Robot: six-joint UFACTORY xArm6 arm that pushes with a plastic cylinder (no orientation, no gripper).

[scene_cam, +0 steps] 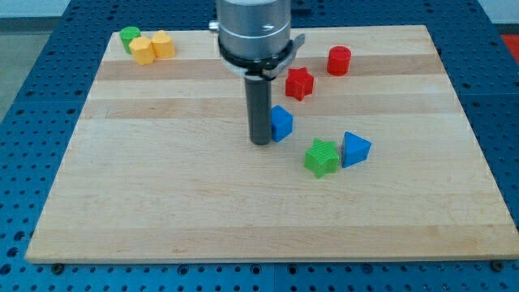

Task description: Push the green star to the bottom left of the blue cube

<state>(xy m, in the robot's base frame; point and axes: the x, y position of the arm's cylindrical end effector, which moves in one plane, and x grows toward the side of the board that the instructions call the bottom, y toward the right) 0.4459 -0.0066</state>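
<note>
Camera view: my tip (261, 142) rests on the surface (162, 203) just left of the blue cube (280, 123), touching or nearly so. I have no jaws, only a bare rod, so nothing is grasped. The green star (322, 157) lies below and right of the blue cube, pressed against a blue triangular block (355, 149). To do this well, I judge my tip should circle below the blue cube without nudging it, reach the star's right side, then push it leftward.

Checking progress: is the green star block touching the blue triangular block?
Yes, the green star block sits edge to edge against the blue triangular block on its right.
</note>
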